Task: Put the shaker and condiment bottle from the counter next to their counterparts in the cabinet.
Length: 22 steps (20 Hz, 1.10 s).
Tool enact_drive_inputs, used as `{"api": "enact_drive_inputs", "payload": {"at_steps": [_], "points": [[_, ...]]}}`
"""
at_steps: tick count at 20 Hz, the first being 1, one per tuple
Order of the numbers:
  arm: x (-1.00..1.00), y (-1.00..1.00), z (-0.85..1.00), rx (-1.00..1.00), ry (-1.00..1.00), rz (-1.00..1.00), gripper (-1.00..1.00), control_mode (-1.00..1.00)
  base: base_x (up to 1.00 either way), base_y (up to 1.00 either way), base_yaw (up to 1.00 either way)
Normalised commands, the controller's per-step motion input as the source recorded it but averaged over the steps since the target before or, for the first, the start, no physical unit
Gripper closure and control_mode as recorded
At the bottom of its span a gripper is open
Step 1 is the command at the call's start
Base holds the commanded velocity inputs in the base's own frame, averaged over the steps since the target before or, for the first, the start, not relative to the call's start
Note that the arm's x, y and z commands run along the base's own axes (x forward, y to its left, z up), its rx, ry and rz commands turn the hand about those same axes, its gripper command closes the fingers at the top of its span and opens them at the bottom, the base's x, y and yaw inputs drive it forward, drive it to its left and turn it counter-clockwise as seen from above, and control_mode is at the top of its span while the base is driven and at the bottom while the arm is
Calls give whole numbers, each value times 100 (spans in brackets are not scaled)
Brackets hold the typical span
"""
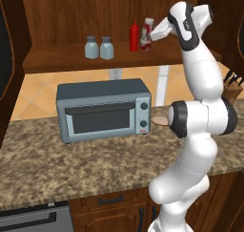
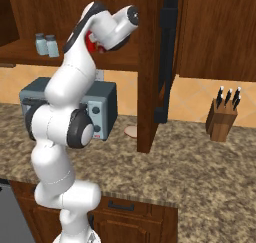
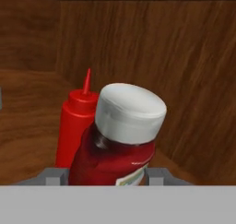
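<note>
I count two shakers [image 1: 91, 47] [image 1: 106, 48] and two red bottles [image 1: 134, 36] [image 1: 146, 34] above one oven [image 1: 104, 110], plus one knife block [image 2: 221, 118].

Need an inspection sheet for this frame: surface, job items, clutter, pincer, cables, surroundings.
Surface: speckled granite counter; no shaker or bottle seen left on it.
Job's things: two shakers stand side by side on the cabinet shelf. The condiment bottle, tilted, sits just beside the red squeeze bottle; contact cannot be told.
Clutter: toaster oven on the counter; a small pale round item beside it.
Pincer: the pincer is shut on the condiment bottle, up at shelf height.
Cables: nothing seen; a wall outlet shows behind the oven.
Surroundings: knife block to the right, dark wood drawers below.
</note>
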Motion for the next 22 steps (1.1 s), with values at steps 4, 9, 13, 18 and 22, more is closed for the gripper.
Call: {"api": "enact_drive_inputs", "payload": {"at_steps": [4,9,13,18,22], "points": [[30,0,-12,-1,0,9,100,-100,0,0,0],[16,0,-17,-1,0,10,-100,-100,0,0,0],[0,-5,-11,0,0,9,-100,-100,0,0,0],[-4,-8,-2,0,0,6,-100,-100,0,0,0],[-26,-1,0,0,0,0,-100,-100,0,0,0]]}}
